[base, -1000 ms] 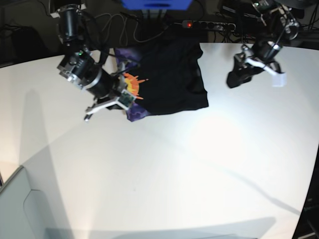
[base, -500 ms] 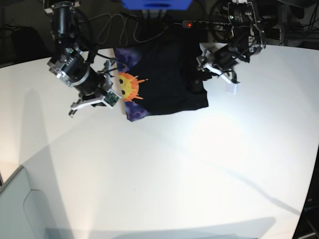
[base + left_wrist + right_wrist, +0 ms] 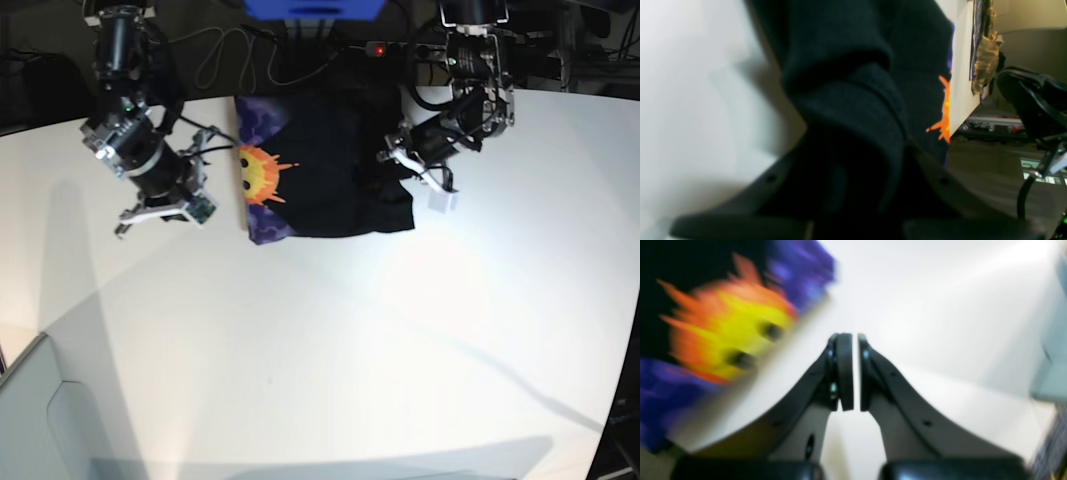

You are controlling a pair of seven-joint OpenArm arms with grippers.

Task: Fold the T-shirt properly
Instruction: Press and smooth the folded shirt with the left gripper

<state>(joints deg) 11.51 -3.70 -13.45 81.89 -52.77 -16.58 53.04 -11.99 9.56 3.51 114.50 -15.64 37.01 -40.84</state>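
From the left wrist, black folds of the T-shirt (image 3: 853, 76) fill the left gripper (image 3: 857, 173), clenched on it. From the right wrist, the right gripper (image 3: 851, 371) is pinched empty beside the sun print (blurred). From the base, the shirt lies bunched at the table's (image 3: 330, 350) far edge, longer side to side.

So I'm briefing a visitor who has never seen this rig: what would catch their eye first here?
First, the black cloth T-shirt with its orange-yellow sun print, lying partly folded at the far edge of the white table. Next, the left gripper at the shirt's edge, with black cloth bunched between its fingers in the wrist view. The right gripper hangs shut and empty beside the print.
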